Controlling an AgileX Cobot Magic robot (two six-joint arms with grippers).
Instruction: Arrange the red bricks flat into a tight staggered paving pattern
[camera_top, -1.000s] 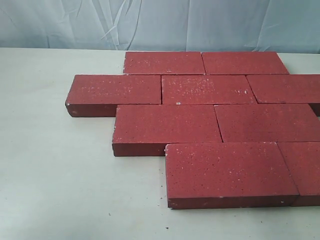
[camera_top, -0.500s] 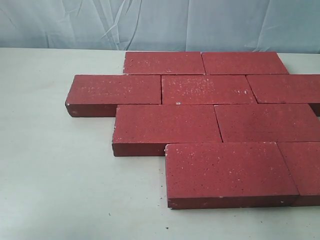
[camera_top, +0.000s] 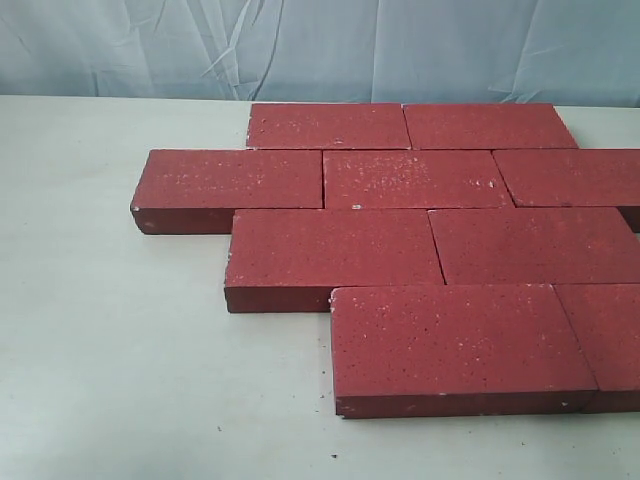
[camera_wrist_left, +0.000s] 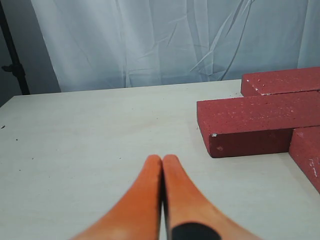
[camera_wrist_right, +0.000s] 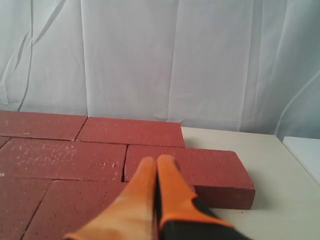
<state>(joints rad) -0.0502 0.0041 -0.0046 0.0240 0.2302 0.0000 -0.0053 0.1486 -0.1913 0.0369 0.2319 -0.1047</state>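
No brick moved: red bricks (camera_top: 400, 230) lie staggered by the desk's (camera_top: 110, 330) far edge (left gripper (camera_wrist_left: 161, 160), right gripper (camera_wrist_right: 156, 161) pinched together, empty).

Lit brightly and evenly, without glare. Left only thin, soft shadows under the dark red rough paving bricks (camera_top: 335, 245) on the pale matte table (camera_top: 110, 350). Blurred close in at the orange left gripper (camera_wrist_left: 162, 160), sharpened beyond its tips.
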